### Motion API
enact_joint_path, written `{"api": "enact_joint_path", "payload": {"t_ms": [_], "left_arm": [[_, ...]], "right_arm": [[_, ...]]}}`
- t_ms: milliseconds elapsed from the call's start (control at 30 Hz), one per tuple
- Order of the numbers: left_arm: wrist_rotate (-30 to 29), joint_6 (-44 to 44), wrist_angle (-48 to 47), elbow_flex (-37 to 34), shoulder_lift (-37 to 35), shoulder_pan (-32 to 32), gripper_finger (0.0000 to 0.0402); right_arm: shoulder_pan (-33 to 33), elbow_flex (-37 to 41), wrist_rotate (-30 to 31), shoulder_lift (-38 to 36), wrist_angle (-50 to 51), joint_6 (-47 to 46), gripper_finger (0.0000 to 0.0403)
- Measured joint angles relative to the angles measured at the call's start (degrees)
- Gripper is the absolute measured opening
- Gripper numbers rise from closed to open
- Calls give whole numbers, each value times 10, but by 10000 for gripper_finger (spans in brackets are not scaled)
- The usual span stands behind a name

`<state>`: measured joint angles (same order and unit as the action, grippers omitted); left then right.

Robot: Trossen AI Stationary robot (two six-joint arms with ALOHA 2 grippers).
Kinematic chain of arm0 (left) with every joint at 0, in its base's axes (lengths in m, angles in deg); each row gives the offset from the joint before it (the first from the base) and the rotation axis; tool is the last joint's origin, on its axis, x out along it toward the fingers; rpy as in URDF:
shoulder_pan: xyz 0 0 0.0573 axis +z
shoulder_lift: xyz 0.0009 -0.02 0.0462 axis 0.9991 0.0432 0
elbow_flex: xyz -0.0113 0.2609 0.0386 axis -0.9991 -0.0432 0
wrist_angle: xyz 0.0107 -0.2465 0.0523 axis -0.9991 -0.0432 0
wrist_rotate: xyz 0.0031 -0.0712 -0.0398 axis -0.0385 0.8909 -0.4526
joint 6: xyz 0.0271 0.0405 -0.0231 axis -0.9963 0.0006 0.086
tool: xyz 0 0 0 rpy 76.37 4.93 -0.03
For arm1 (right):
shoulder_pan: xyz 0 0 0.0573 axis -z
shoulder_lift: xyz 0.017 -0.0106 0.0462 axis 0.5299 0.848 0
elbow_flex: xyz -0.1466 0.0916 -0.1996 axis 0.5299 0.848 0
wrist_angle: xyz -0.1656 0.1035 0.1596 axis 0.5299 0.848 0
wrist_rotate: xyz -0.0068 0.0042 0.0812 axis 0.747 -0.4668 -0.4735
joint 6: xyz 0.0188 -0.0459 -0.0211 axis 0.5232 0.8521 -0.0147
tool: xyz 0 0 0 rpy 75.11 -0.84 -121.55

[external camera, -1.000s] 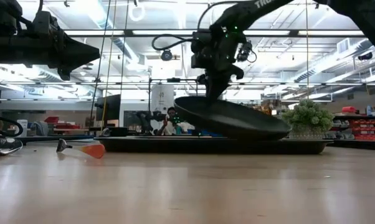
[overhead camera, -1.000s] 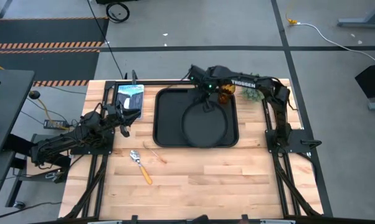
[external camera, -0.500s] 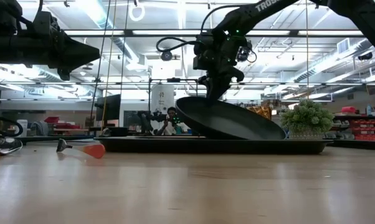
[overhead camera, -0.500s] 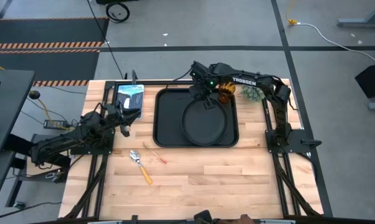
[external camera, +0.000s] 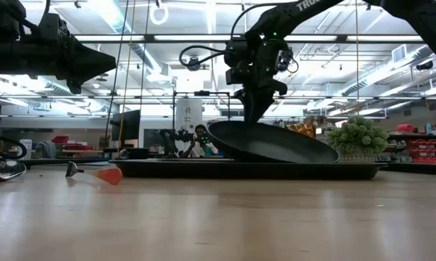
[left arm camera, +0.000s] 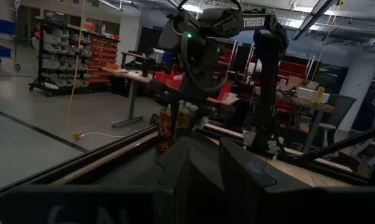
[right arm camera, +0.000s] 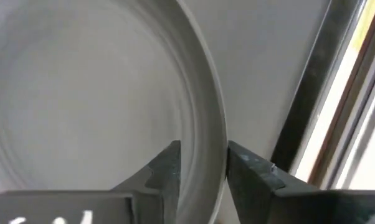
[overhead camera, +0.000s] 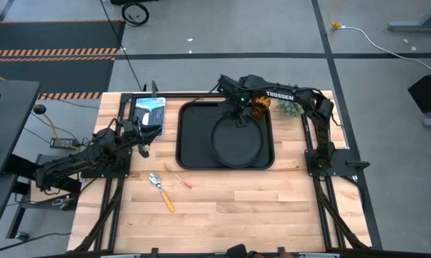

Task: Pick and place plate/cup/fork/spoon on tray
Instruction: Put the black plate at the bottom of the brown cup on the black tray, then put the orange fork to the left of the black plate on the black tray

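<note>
Fingers of the right gripper [right arm camera: 202,163] are opening around the rim of the plate [overhead camera: 236,140], one finger on each side of the edge. The plate is over the tray [overhead camera: 190,136], toward the side where the cup [overhead camera: 258,107] stands. In the low view the plate [external camera: 272,143] is tilted: the edge between the fingers is up in the air, and the far edge is down on the tray [external camera: 167,168], or very close to it; that end is hard to see.

The landmark here is the tray. The plate is inside it, so this part of the job looks almost done. The raised rim is on the tray's back side, near the cup, and the plate slopes down from there toward the tray's front. The next move probably is to finish letting go of that raised edge.

The left gripper [overhead camera: 139,143] waits beside the tray on its left, not holding anything; its fingers are partly open. The spoon [overhead camera: 160,190] and the fork [overhead camera: 180,178] lie on the bench in front of the tray's left corner. The left arm is nearer to both. The spoon's handle points away from the tray.
</note>
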<state>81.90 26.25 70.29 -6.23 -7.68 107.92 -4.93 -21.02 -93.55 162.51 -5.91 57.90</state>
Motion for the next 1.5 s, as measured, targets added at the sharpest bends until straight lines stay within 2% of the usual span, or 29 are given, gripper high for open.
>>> {"api": "enact_joint_path", "payload": {"t_ms": [167, 500, 733, 833, 933, 1067, 1233, 1500], "left_arm": [[0, 0, 0, 0, 0, 0, 94], [0, 29, -30, 0, 0, 0, 94], [13, 46, -73, 1, 1, 0, 94], [38, 52, -74, 1, 1, -1, 94], [52, 75, -79, 4, 5, -13, 94], [53, 76, -100, 23, 40, -45, 94], [-3, 78, -94, 49, 112, -85, 94], [-38, 137, -103, 84, 246, -133, 94]], "right_arm": [[-7, 0, 62, 0, 18, -22, 139], [-14, -10, 52, 0, 26, -82, 146], [-46, -9, 20, -1, -102, -239, 146], [-72, 0, 12, -1, -138, -249, 146], [-98, 0, 35, -1, -144, -249, 146], [-129, 0, 81, -6, -121, -258, 146], [-146, 16, 73, -8, -136, -279, 146], [-149, 124, 76, -30, -256, -291, 143]]}}
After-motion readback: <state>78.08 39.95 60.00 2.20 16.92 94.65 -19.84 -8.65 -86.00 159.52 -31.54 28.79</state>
